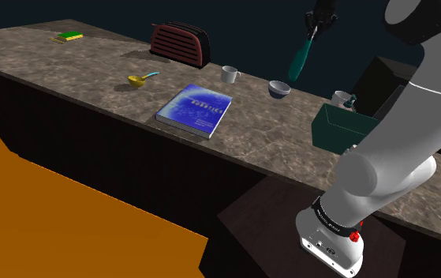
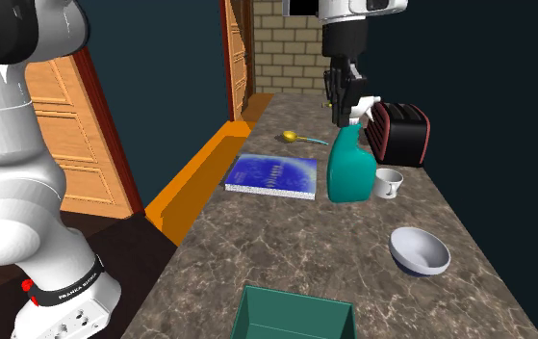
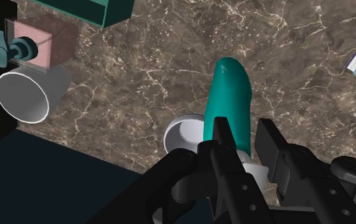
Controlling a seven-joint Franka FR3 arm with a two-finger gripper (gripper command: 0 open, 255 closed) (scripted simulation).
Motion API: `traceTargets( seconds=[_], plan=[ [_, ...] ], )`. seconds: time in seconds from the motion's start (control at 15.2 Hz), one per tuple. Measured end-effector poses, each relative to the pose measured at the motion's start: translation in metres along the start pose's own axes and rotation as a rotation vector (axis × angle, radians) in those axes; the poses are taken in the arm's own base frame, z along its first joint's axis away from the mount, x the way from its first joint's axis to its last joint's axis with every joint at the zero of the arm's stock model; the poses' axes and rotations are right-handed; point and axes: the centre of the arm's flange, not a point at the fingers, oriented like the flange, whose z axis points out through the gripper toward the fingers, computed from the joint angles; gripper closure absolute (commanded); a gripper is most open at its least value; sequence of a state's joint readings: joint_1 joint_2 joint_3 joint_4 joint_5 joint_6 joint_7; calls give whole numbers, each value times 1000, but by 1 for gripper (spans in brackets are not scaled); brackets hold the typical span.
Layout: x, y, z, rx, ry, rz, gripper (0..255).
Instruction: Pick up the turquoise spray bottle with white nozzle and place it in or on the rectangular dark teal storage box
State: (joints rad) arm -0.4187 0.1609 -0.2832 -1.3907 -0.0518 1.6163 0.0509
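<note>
1. Bench: a long mottled-stone top that lies well below the fingers. Nothing on it touches them.
2. Storage box: dark teal, rectangular and open-topped. It sits on the bench well apart from the fingers, lower than them and toward the arm's stand. What shows of its inside looks empty.
3. Blue book: flat on the bench, well off to one side of the fingers and away from the box. It is not in the likely path.
4. Spray bottle: turquoise body with a white nozzle. It hangs from the fingers, clear of the bench, with the body pointing down and somewhat tilted.
5. White bowl: on the bench below the fingers, between them and the box, near the hanging bottle's base.
6. Fingers: black and closed on the spray bottle at its neck, just under the nozzle, one on each side.
7. Step in hand, as I judge it: the pick-up looks done and the carry to the box is under way or about to begin.
8. Next move calls for:
   - travelling toward the stand until the fingers stand over the box opening;
   - keeping enough height that the bottle's base passes over the bowl and the box wall;
   - lowering the bottle inside before the fingers part, since the tilted bottle may swing or catch the rim.
</note>
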Motion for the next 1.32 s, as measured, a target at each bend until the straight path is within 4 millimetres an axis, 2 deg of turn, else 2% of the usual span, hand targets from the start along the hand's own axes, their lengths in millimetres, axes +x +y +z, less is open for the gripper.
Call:
traceTargets(
  seconds=[0.4, 0.53, 1.32],
  plan=[
    [-34, 71, -19, 0, 0, 1, 255],
    [-46, 88, -21, -1, 0, 1, 255],
    [-118, 228, -46, 0, 0, 2, 255]
  ],
)
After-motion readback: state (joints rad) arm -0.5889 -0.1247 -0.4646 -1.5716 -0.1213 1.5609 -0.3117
